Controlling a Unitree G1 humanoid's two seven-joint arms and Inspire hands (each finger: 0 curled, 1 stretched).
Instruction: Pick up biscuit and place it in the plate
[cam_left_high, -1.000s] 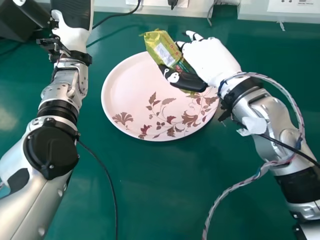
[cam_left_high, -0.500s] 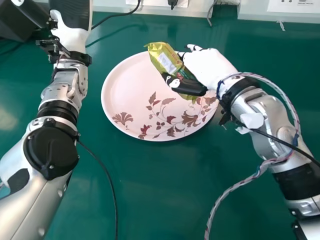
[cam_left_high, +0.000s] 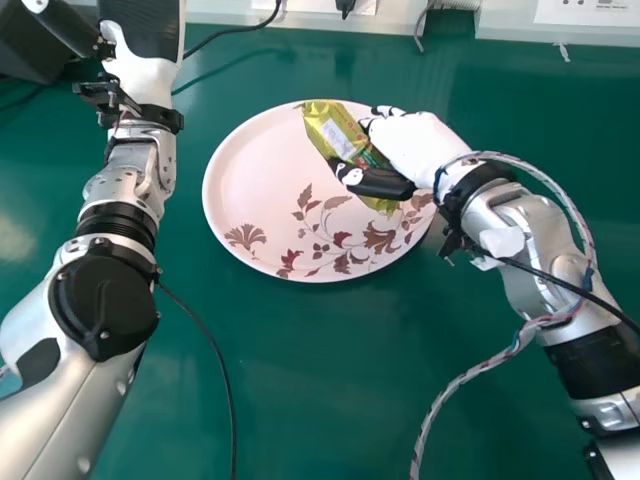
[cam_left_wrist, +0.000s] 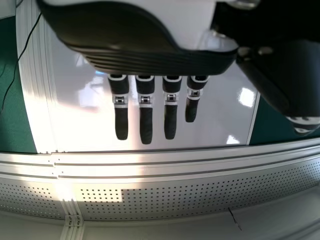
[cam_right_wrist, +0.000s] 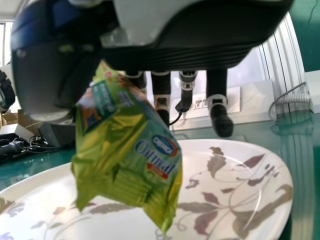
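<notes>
Clearly, the right hand (cam_left_high: 410, 143) has the biscuit packet (cam_left_high: 333, 130) pinched, its black thumb (cam_left_high: 378, 183) lying along the side nearer the robot and its fingers on the farther side. The packet, a crinkled yellow-green wrapper with a pale label panel, is tilted within the outline of the round plate (cam_left_high: 245, 190), toward the far rim and somewhat right of the middle. In the right wrist view, one crimped end of the wrapper hangs down over the plate; whether its lowest corner touches the surface cannot be told. The plate is pale, with a brown and reddish pattern of flowers and leafy sprigs along the part nearer the robot, and it lies flat on the green tabletop (cam_left_high: 300, 390). The right forearm reaches in from the right side, with a braided cable (cam_left_high: 450, 388) looping beside it and a thin black lead crossing it. On the other side, the left hand (cam_left_high: 142, 30) is at the top edge of the head view, well apart from the packet and left of the plate; the left wrist view shows its fingers (cam_left_wrist: 145, 120) straight and open, with a glossy white panel (cam_left_wrist: 215, 120) and a perforated strip (cam_left_wrist: 200, 200) behind them. Another black cable (cam_left_high: 222, 370) curves over the tabletop next to the left arm.
</notes>
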